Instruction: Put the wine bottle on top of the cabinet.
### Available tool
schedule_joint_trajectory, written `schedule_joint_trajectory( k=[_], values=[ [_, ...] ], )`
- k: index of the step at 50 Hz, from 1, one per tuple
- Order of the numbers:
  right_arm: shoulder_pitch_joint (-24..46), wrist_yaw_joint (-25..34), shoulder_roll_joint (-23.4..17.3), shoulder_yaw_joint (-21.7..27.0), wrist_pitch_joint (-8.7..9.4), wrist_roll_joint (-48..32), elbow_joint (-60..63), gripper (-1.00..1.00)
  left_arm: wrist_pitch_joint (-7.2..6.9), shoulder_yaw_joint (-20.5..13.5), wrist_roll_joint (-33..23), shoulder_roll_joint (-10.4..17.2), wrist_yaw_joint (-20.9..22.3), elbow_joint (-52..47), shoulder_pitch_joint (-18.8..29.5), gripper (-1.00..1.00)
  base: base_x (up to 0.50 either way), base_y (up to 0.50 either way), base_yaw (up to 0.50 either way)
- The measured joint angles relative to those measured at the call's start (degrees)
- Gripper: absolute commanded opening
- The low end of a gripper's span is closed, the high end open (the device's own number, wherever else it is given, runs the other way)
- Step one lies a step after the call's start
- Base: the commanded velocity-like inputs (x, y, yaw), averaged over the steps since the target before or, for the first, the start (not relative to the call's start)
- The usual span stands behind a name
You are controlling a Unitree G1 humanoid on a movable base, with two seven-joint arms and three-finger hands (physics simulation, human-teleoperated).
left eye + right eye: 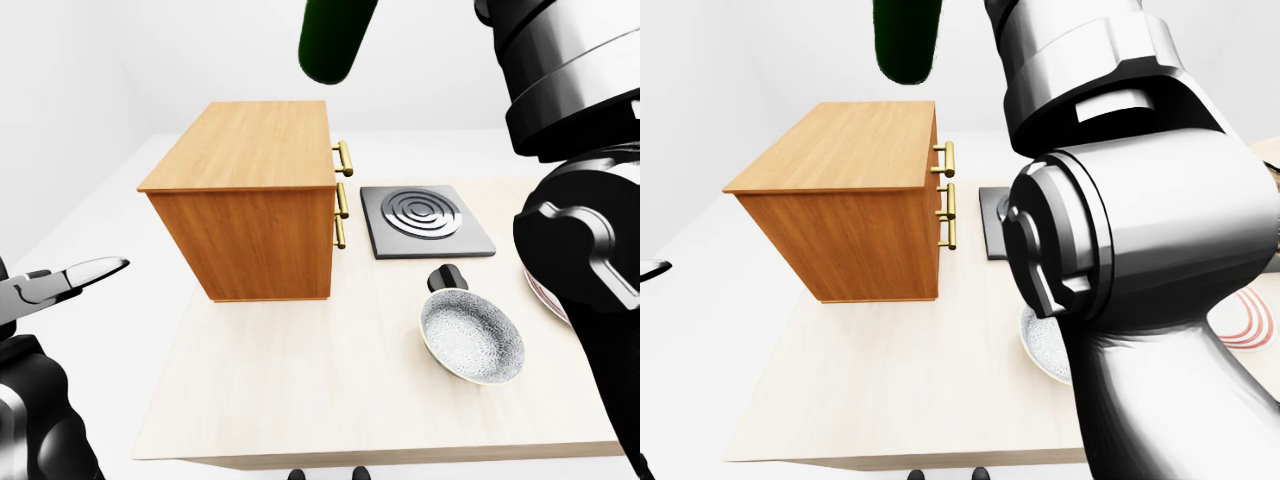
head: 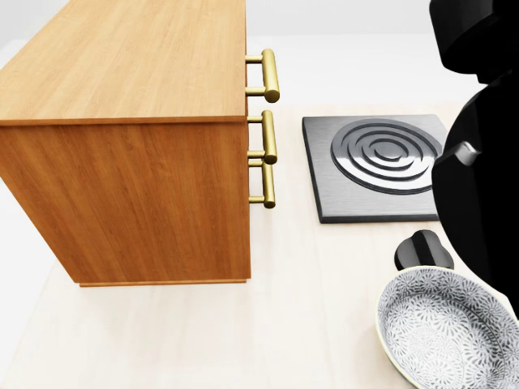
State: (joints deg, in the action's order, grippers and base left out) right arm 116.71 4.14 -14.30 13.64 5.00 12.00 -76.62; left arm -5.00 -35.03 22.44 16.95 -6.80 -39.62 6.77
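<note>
Wine bottle [image 1: 335, 38] hangs above cabinet [image 1: 250, 160] (hand unseen).

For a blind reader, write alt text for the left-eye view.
A dark green wine bottle hangs at the top edge, above a wooden cabinet on a pale table. Right of the cabinet lie a hotplate and a patterned bowl.

Lighting: bright, even, diffuse; source undetermined. Shadows: faint, soft. Glare: sheen streaked the hotplate [image 2: 388, 154] rings; highlights banded the right arm [image 1: 1140, 200] at 3 o'clock. Focus: sharp throughout; no blur. Edge distortion: none apparent.
</note>
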Motion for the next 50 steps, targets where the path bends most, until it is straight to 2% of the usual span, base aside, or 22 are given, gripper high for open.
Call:
schedule_joint_trajectory(
  k=[23,50],
  values=[
    [-1.27,1.73,0.95,-0.32,0.0,-0.98,-0.02,-0.93,0.0,0.14,-0.19,-0.02,0.03,0.34,0.07,1.0,0.0,0.0,0.0],
    [-2.34,8.83,2.67,-1.36,0.0,-2.44,0.45,-0.93,0.0,0.13,-0.34,-0.16,0.18,0.59,-0.15,1.0,0.0,0.0,0.0]
  ],
)
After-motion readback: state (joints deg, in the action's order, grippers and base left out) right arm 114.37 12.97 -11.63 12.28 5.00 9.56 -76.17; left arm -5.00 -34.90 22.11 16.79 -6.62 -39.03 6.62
